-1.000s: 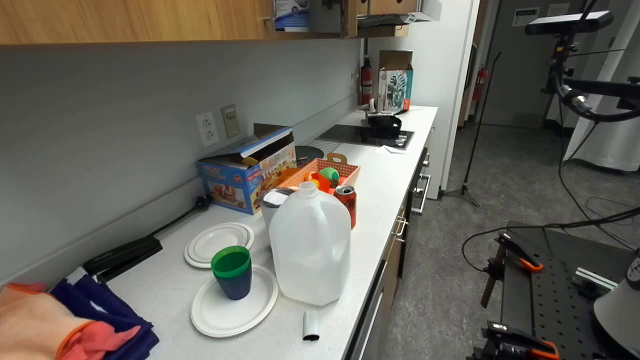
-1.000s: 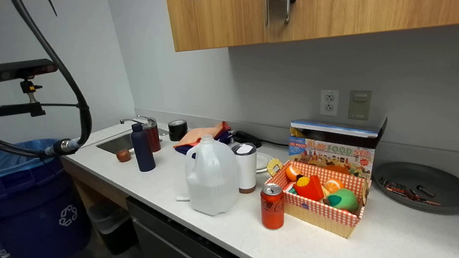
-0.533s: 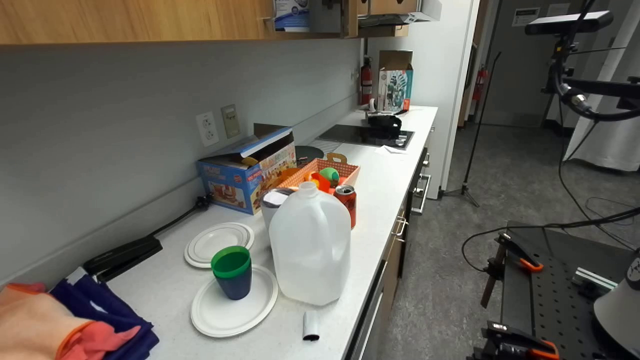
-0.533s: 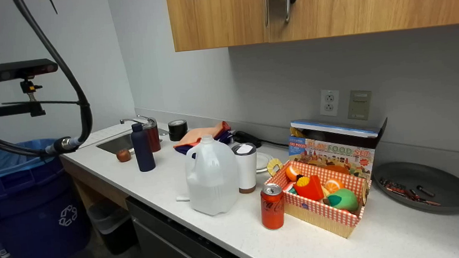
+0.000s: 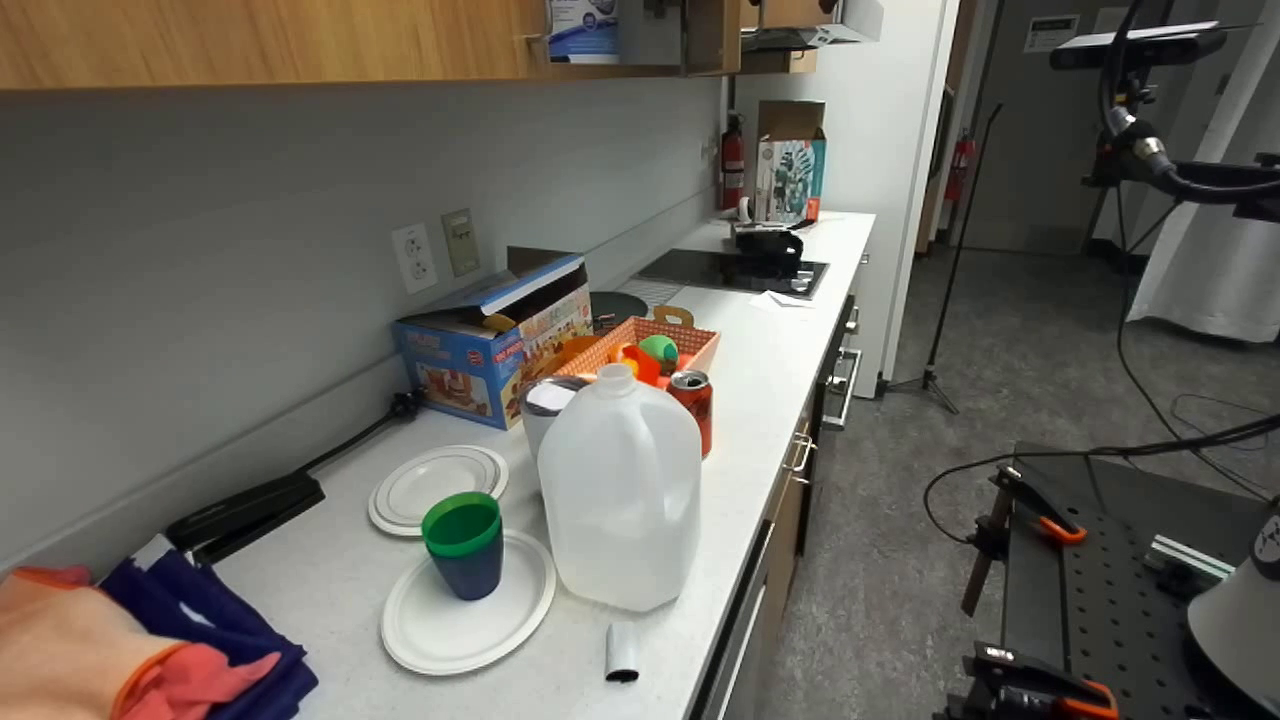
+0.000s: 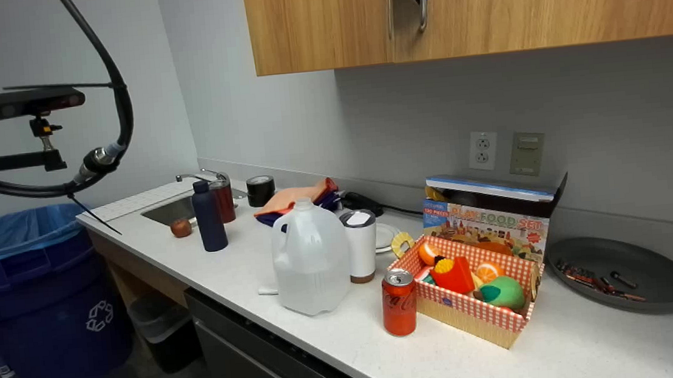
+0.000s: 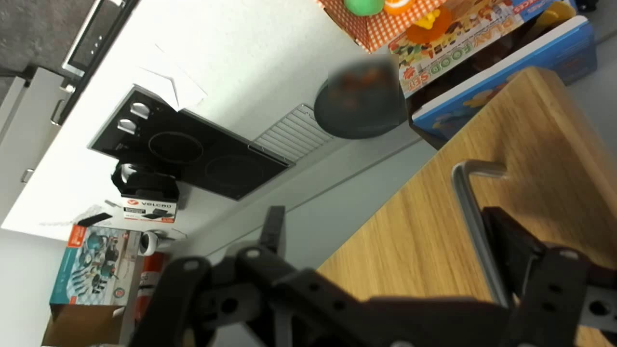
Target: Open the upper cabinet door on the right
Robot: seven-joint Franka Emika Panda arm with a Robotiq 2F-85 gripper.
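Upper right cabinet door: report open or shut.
Open: an exterior view shows the upper cabinet door standing out and a blue-and-white box inside.

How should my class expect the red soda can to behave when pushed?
Upright and taller than wide, the red soda can may tip if pushed near its top. Knocked over, its round side would probably let it roll. Its smooth-looking wall could be slippery.

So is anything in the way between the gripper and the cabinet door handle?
Nothing I can see. In the wrist view, the gripper is open, with one finger close beside the handle on the cabinet door; whether they touch, I can't tell.
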